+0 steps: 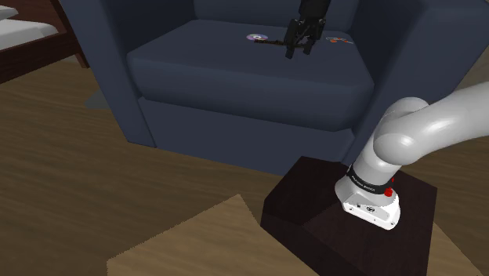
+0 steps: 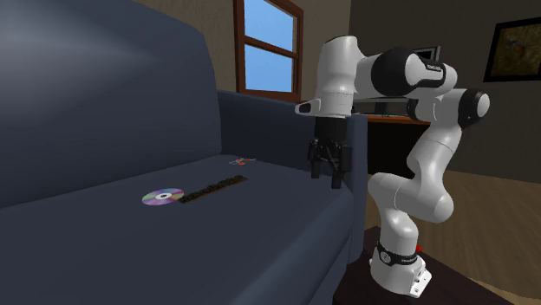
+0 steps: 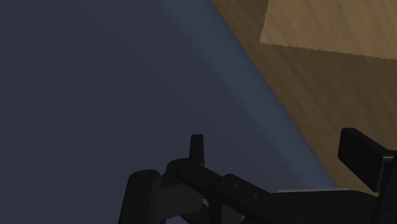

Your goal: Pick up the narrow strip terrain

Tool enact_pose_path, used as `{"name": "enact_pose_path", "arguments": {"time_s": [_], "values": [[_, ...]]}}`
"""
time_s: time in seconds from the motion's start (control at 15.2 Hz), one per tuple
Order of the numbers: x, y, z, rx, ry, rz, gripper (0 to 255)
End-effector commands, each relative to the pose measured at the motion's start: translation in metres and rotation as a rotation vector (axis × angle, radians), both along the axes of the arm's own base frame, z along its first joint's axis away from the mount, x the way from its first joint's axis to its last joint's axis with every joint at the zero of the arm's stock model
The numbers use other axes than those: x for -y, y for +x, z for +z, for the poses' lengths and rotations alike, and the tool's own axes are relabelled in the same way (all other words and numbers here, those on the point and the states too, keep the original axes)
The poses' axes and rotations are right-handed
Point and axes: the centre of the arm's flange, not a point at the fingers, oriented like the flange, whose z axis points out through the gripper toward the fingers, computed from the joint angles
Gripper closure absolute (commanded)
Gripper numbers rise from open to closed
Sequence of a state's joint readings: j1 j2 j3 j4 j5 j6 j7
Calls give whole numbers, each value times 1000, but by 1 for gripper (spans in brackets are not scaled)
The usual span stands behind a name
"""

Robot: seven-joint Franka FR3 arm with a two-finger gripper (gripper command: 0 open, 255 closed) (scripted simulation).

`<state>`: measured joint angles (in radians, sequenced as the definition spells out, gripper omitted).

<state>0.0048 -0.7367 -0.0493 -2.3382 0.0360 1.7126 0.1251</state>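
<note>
Nearest me, a tan rug (image 1: 184,247) lies on the wood floor (image 1: 70,165), just beside the dark stand (image 1: 313,216). The arm (image 1: 427,125) rises from the stand and reaches out over a dark blue sofa (image 1: 235,118).

Seat contents, 3 items, all lying flat:
- The strip (image 2: 214,188), dark and narrow, is mid-seat. In the shoulder view it runs left to right, its left end just beside item 2.
- A CD (image 2: 163,197), shiny, is left of the strip in the shoulder view.
- 1 small flat item (image 2: 243,159) with red marks lies farther along, on the shoulder view's right, apart from the strip.

The gripper (image 2: 326,175) points down over the seat, near the strip's right end as the shoulder view shows it, in front of the strip, toward the seat's front edge. The 2 fingers (image 1: 291,52) stand apart with nothing between them. They do not touch the strip. I cannot tell how high the tips are above the cushion.

In the wrist view I see the seat's front edge, with floor and rug past it.

Far side: the sofa back, then a window (image 2: 269,43) with a brown frame, and a framed picture (image 2: 518,48) on the wall at the second exterior view's right. A bed corner (image 1: 23,35) sits at the shoulder view's far left.
</note>
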Motion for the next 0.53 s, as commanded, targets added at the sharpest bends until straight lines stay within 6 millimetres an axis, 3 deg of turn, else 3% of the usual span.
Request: {"name": "enact_pose_path", "arguments": {"time_s": [0.0, 0.46], "values": [[0, 0, 0, 0, 0, 0, 0], [78, 46, -8, 4, -32, 151, 0]]}}
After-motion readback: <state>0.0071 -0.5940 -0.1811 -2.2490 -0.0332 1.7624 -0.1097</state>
